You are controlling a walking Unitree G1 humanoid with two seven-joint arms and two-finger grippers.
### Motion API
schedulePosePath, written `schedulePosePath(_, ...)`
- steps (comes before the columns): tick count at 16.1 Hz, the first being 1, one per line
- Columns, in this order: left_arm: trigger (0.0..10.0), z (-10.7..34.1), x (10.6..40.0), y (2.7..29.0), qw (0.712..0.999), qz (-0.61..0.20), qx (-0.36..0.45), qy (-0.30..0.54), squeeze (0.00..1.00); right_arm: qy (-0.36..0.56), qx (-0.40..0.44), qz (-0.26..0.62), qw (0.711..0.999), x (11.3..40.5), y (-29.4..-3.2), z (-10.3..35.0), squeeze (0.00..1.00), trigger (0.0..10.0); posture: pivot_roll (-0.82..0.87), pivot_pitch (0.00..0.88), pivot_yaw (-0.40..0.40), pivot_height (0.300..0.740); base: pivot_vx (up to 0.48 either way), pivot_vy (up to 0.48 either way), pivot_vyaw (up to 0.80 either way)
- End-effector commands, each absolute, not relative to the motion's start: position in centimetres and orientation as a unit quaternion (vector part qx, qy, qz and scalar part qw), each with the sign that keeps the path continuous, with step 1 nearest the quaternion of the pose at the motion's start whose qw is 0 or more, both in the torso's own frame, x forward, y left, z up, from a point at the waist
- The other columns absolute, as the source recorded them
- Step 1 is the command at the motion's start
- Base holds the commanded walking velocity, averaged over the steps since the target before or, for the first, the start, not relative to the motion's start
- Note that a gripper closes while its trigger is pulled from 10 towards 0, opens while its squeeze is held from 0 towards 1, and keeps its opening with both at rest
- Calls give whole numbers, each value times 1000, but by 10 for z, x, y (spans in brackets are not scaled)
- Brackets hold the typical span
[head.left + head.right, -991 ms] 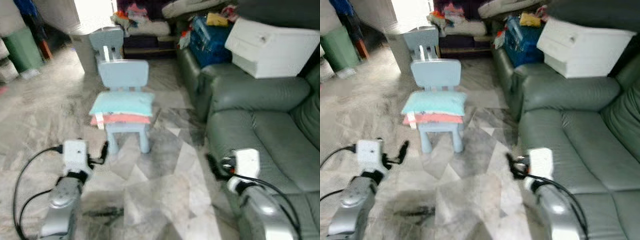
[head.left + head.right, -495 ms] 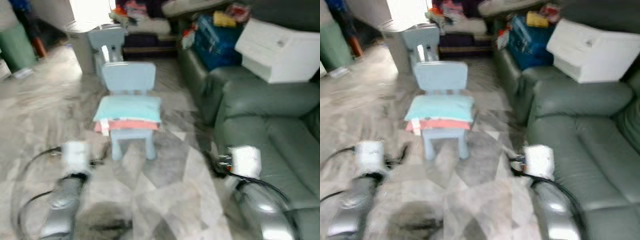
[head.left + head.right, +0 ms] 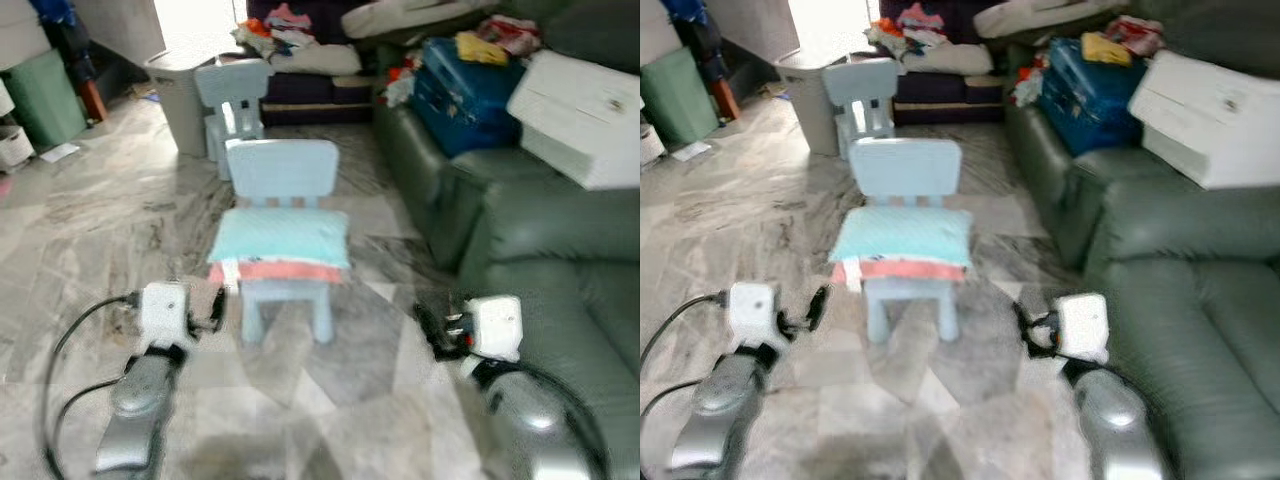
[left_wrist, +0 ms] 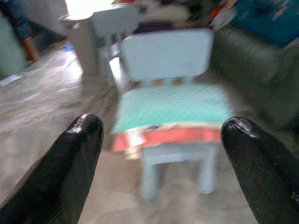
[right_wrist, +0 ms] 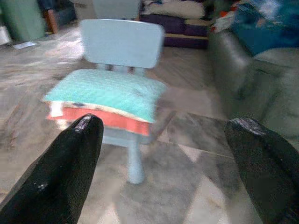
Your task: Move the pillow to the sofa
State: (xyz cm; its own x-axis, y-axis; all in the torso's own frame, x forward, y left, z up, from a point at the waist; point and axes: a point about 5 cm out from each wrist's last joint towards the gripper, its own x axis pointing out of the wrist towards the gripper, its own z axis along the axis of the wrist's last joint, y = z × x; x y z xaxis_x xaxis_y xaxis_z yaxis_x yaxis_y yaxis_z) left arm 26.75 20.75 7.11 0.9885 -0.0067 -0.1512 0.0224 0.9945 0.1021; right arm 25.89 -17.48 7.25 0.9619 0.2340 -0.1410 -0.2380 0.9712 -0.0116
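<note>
A pillow [image 3: 281,240] with a teal top and a coral underside lies flat on the seat of a small pale-blue chair [image 3: 282,172] ahead of me. A dark green leather sofa [image 3: 560,250] runs along my right side. My left gripper [image 4: 161,158] is held low, short of the chair and to its left, open with nothing between its fingers [image 4: 77,154]. My right gripper [image 5: 163,158] is level with it on the other side, near the sofa's front, also open and empty. Both wrist views look straight at the pillow [image 5: 105,95].
A second pale-blue chair [image 3: 232,92] and a grey bin [image 3: 182,88] stand behind the first. A white box [image 3: 585,115], a blue bag [image 3: 465,85] and clothes pile on the sofa's far end. A green container [image 3: 45,95] stands far left. Marble floor [image 3: 90,230] surrounds the chair.
The whole picture has shifted: the camera has come nearer and turned, so the chair and pillow sit larger and more central. Both grippers keep the same pose.
</note>
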Motion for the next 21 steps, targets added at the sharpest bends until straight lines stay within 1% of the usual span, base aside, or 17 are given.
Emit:
schedulePosePath(1,10000,74,272,203,995,-6,63,74,0,58,-24,111,992,260,-181,79,0,10000,-134,0,15,740,0,0,0)
schedulePosePath(5,10000,81,275,203,996,8,75,52,0,56,-23,112,992,260,-180,80,0,10000,-132,0,15,740,0,0,0)
schedulePosePath(6,10000,90,277,199,999,-1,35,24,0,55,-22,112,992,260,-180,79,0,10000,-132,0,15,740,0,0,0)
schedulePosePath(8,10000,95,277,197,999,-25,42,4,0,55,-24,113,992,260,-179,80,0,10000,-133,0,16,740,0,0,0)
schedulePosePath(9,10000,95,277,198,999,-22,41,3,0,54,-24,114,992,260,-179,80,0,10000,-133,0,16,740,0,0,0)
schedulePosePath(10,10000,93,277,203,999,7,39,12,0,53,-26,116,992,261,-179,80,0,10000,-133,0,16,740,0,0,0)
schedulePosePath(11,10000,91,277,205,999,15,38,21,0,53,-26,116,991,262,-179,81,0,10000,-132,0,13,740,0,0,0)
schedulePosePath(13,10000,90,278,203,999,8,45,25,0,53,-27,118,991,263,-179,81,0,10000,-129,0,11,740,0,0,0)
schedulePosePath(18,10000,89,276,199,1000,-19,6,24,0,52,-28,121,991,263,-177,81,0,10000,-132,0,10,740,0,0,0)
schedulePosePath(21,10000,88,275,199,999,-19,8,28,0,54,-28,118,991,262,-178,80,0,10000,-134,0,12,740,0,0,0)
